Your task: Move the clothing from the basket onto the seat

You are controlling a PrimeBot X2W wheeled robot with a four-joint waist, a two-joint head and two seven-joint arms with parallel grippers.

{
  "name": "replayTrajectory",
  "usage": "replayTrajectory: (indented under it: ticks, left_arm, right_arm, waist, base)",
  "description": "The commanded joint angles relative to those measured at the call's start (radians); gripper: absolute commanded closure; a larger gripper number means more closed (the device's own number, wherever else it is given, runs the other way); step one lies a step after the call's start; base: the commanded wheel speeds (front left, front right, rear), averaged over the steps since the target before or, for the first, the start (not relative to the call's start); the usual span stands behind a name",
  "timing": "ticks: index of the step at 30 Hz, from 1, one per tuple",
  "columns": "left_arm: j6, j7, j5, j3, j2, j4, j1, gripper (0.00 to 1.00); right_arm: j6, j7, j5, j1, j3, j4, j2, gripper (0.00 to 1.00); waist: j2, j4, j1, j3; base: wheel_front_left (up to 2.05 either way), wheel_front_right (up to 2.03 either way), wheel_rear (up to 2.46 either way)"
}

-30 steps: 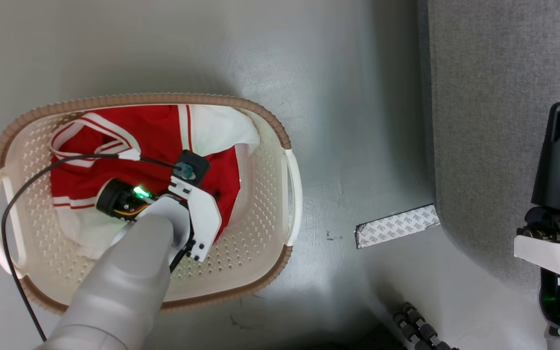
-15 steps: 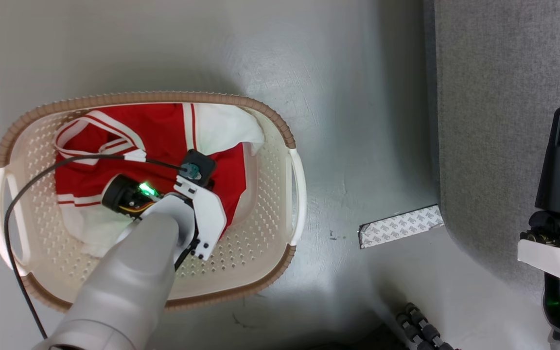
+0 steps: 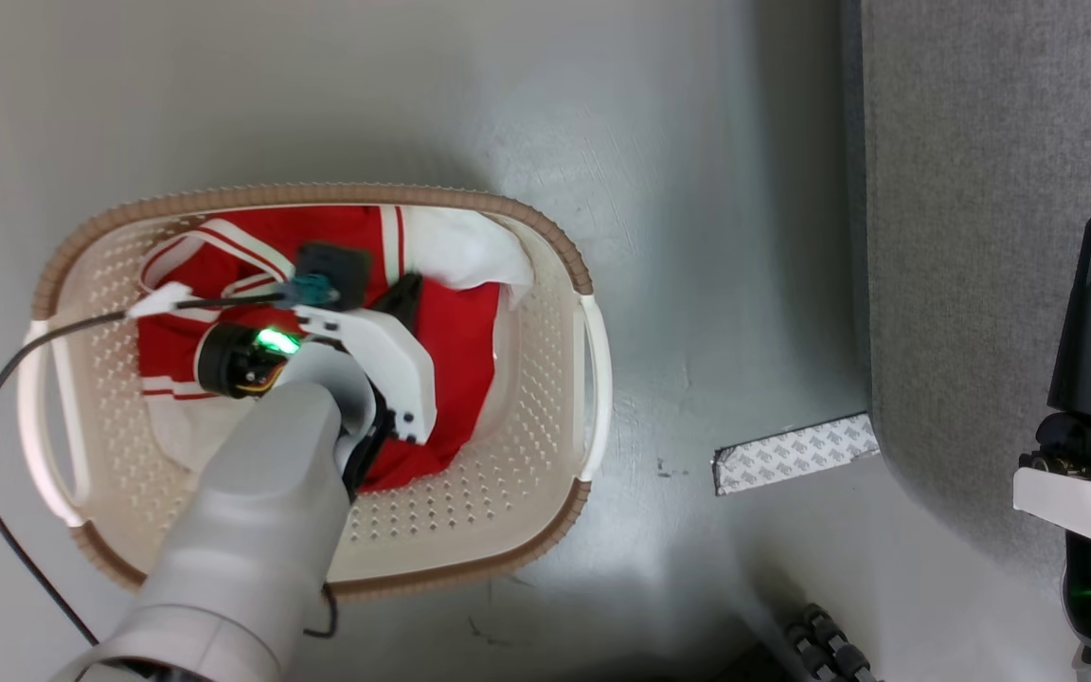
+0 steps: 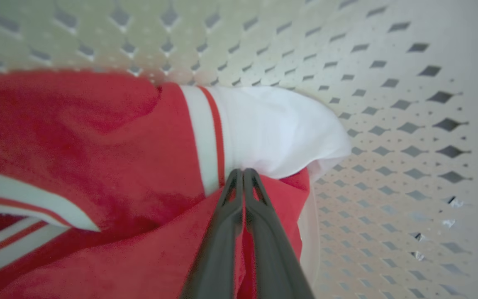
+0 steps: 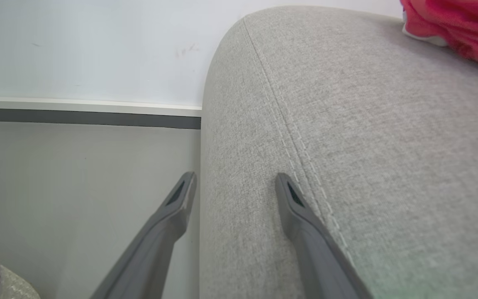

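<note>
**A:** What is the left hand doing?

**B:** Its fingers are pressing together, pinching a red fold of the clothing right beside its white part. The garment is lying inside the basket, which is sitting on the floor.

**A:** And the right hand?

**B:** It is hovering with its fingers spread apart, straddling the rounded edge of the seat. Another red piece is lying farther along that seat.
</note>
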Motion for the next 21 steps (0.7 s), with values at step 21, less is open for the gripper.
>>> replayTrajectory:
  ticks: [21]
  left_arm:
    - [-0.006, -0.081, -0.266, 0.074, 0.043, -0.079, 0.088, 1.00]
  right_arm:
    - [0.006, 0.015, -0.015, 0.013, 0.000, 0.036, -0.019, 0.00]
  waist:
    - [-0.0001, 0.043, 0.0000, -0.145]
  base:
    - [0.00, 0.00, 0.00]
